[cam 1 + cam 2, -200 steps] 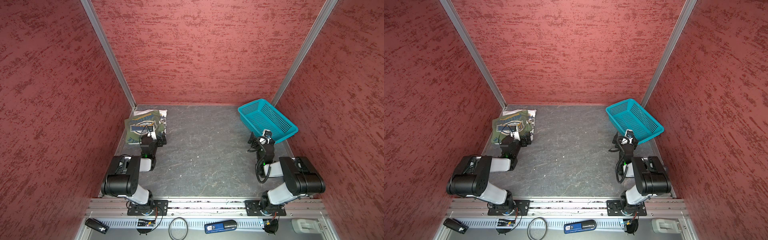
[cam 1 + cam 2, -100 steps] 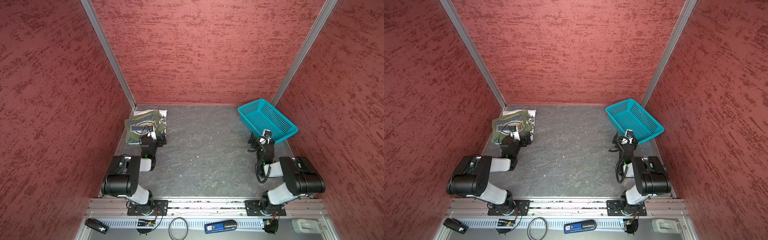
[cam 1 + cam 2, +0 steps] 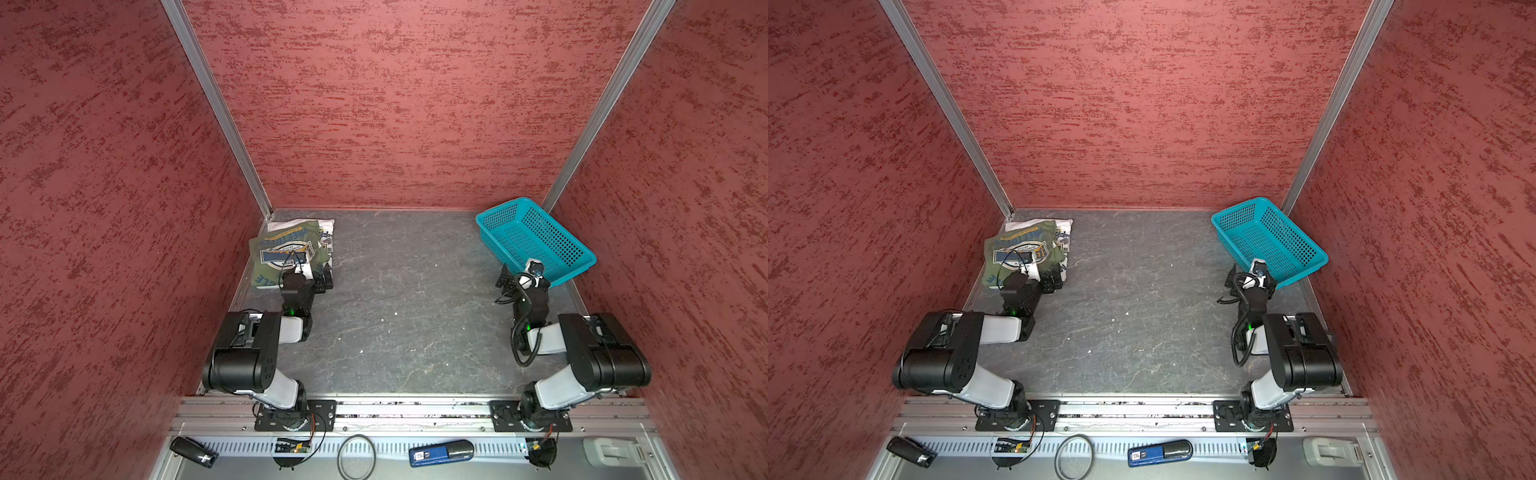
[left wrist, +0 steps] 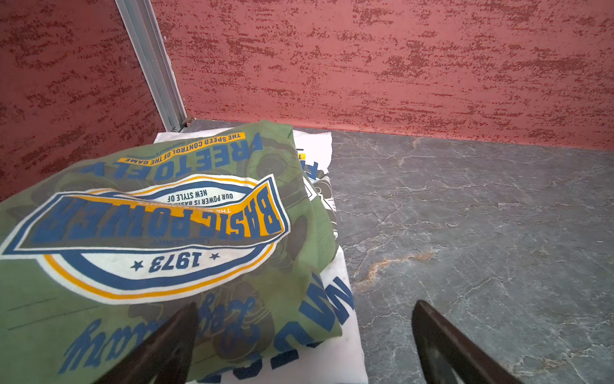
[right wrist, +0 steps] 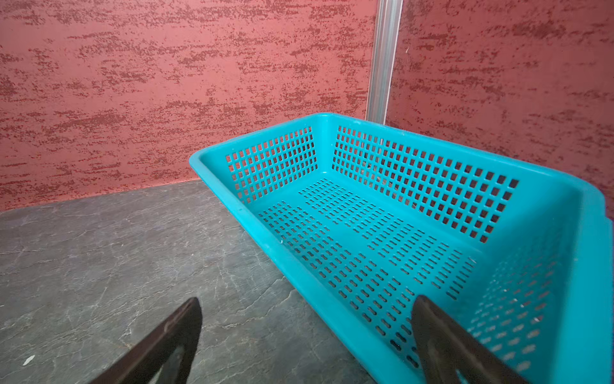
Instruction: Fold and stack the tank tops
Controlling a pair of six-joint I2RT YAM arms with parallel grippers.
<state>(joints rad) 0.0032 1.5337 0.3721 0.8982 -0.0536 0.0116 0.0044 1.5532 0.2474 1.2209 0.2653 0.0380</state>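
Olive green cloth lies on top: the olive green tank top [image 3: 286, 253] is folded and rests on the white tank top [image 3: 327, 226], and both sit in the far left corner of the grey stone-look table [image 3: 407, 316], close to the left wall. In both top views the long axis of the stack runs from the near side to the far side, slightly slanted. The white one shows only as a border at the far edge and along the right side. In the left wrist view the navy and yellow emblem [image 4: 146, 232] reads upside down, so the upper side of its lettering turns toward the arm.

We see the left gripper [image 4: 305, 306] at the near right edge of the stack with its jaws spread wide and nothing between them. One finger [image 4: 172, 335] stands over the olive cloth, its partner over bare table; whether it touches the cloth we cannot tell.

We see the right gripper [image 5: 307, 301] also spread wide and empty, just beside the near corner of the teal mesh basket [image 5: 415, 179], which stands at the far right.
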